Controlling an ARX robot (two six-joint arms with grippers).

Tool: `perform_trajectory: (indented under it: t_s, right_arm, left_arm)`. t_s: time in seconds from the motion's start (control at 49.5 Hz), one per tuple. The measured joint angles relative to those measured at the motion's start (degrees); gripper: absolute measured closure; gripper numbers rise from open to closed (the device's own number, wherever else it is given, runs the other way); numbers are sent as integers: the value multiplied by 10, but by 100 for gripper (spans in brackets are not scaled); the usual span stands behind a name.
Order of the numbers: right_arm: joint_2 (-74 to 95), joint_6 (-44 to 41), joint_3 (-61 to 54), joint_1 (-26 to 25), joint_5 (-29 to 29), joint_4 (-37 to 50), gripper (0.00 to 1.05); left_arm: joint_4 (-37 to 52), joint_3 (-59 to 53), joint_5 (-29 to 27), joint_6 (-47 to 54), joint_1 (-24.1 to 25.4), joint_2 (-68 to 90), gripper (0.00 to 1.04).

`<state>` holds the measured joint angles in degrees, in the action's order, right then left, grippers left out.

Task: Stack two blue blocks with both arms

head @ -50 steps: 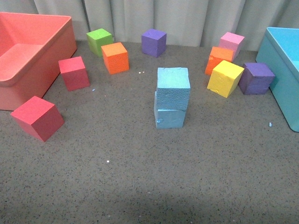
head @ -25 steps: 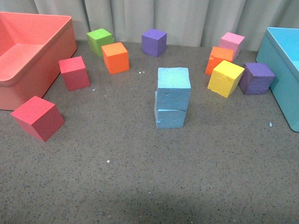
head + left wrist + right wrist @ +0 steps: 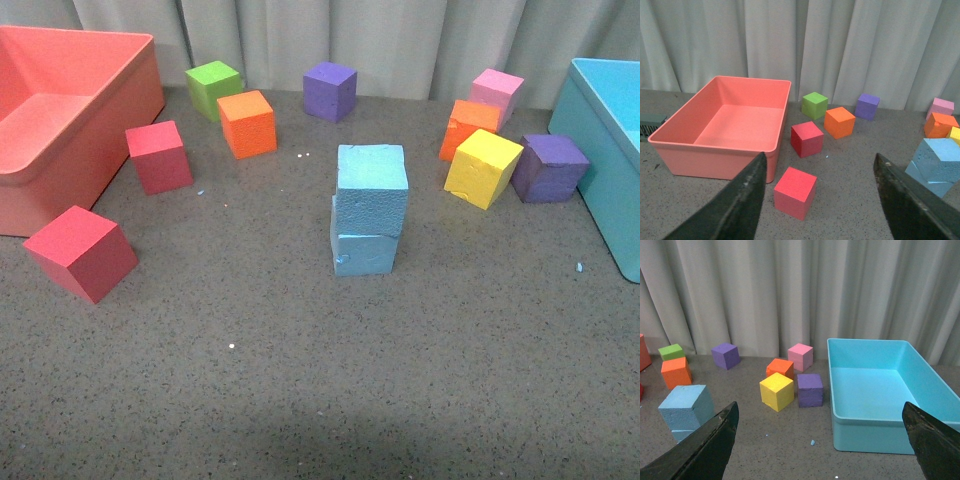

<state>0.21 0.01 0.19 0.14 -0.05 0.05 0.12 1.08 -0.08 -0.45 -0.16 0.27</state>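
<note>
Two sky-blue foam cubes stand stacked in the middle of the table in the front view: the upper blue block (image 3: 371,188) sits on the lower blue block (image 3: 364,250), slightly twisted and shifted. The stack also shows in the left wrist view (image 3: 938,165) and the right wrist view (image 3: 685,407). Neither arm shows in the front view. My left gripper (image 3: 820,200) is open and empty, held level short of the red cubes (image 3: 795,192), apart from the stack. My right gripper (image 3: 825,440) is open and empty, over bare table beside the turquoise bin (image 3: 879,412).
A coral bin (image 3: 60,120) stands at the far left, the turquoise bin (image 3: 608,160) at the far right. Red cubes (image 3: 80,252) (image 3: 158,156), two orange cubes (image 3: 246,123), green (image 3: 213,88), purple (image 3: 330,90), pink (image 3: 496,92), yellow (image 3: 482,167) and purple (image 3: 548,167) cubes ring the stack.
</note>
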Motion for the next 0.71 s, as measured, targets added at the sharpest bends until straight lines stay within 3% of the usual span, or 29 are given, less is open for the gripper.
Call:
perform_trajectory:
  t_s: [0.162, 0.707]
  right_arm:
    - [0, 0, 0, 0, 0, 0, 9]
    - [0, 0, 0, 0, 0, 0, 9]
  left_arm:
    - [0, 0, 0, 0, 0, 0, 5]
    - [0, 0, 0, 2, 0, 0, 7]
